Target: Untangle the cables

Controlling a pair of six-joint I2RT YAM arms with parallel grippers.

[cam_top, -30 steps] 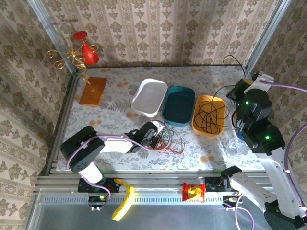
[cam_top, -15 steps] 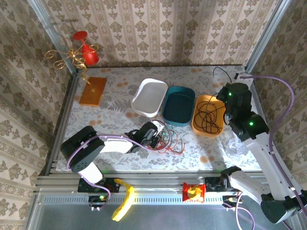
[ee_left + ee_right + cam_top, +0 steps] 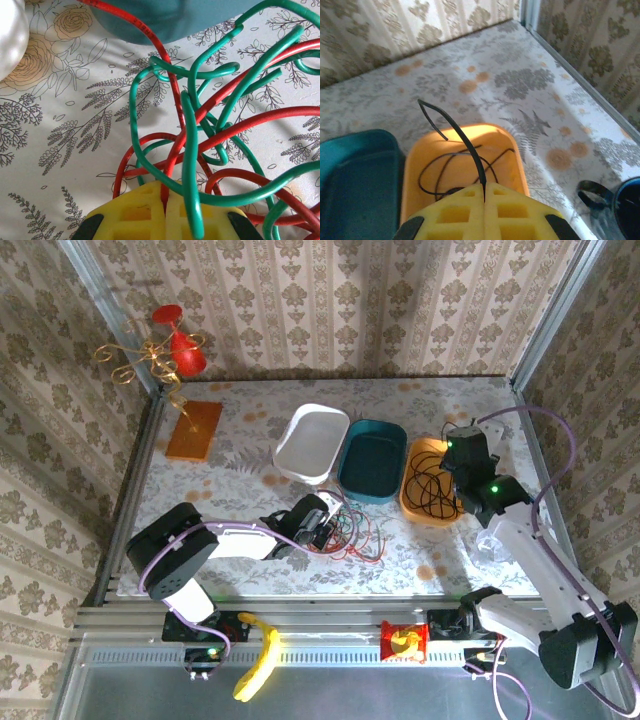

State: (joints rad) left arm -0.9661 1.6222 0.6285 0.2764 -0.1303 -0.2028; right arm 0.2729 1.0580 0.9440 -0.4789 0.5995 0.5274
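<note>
Because our left hand [image 3: 166, 212] is clenched on a red cable [image 3: 169, 170] in the tangle [image 3: 355, 532] just in front of the teal tub [image 3: 375, 468], and our right hand [image 3: 484, 202] on the black cable [image 3: 470, 145] over the orange tub [image 3: 412, 180] beside it, we fear a hard pull could tighten the knot.

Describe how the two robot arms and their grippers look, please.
Both the left arm and the right arm have white links and black joints, with a thick purple cable along each. Green lights glow on the right arm. The left gripper and right gripper have yellow, grid-patterned fingers.
</note>
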